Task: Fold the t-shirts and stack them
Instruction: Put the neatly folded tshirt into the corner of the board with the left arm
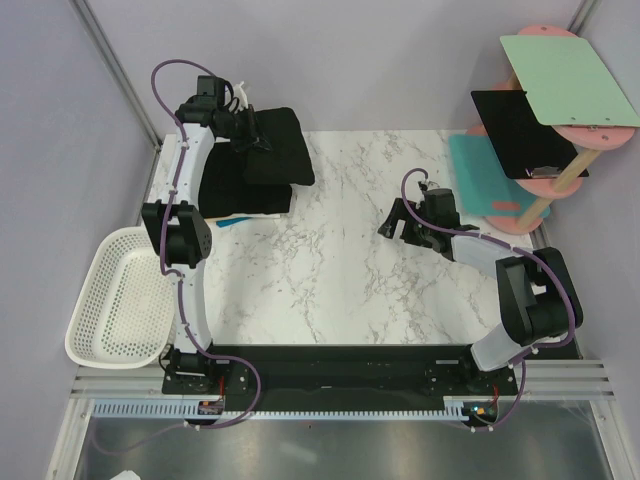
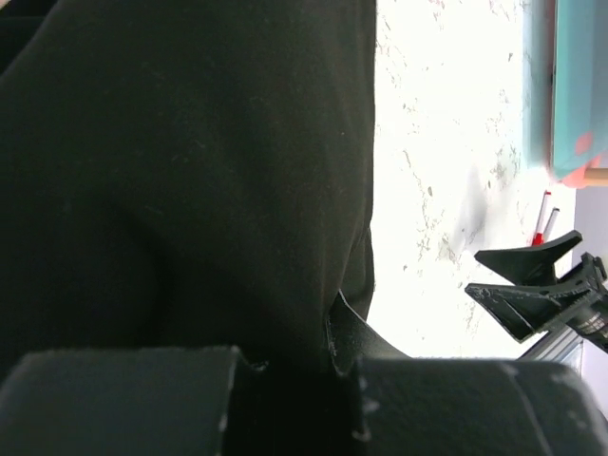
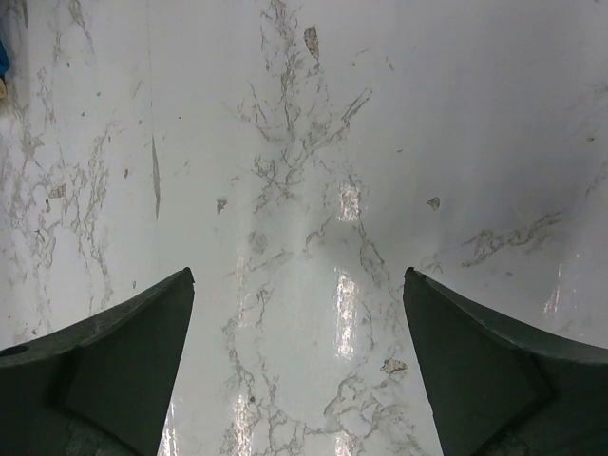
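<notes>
Black folded cotton t-shirt (image 1: 280, 150) is held up over the table's far-left corner, overlapping the far-right part of a second black folded t-shirt (image 1: 240, 195) that sits nearer the arms. Left end effector (image 1: 245, 128) is clenched on its left edge, and the cloth runs rightward from there. My read: shift it near-left to square the stack. Right end effector (image 3: 299, 361) is released over the white marble table (image 1: 330, 280), well apart.

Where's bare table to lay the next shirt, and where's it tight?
Free: the middle of the marble table, between the folded t-shirts and the open right gripper, plus the whole near strip. Tight: the far-left corner, where the left gripper grips a black t-shirt over the stack, and the far-right corner beside the shelf stand.
</notes>
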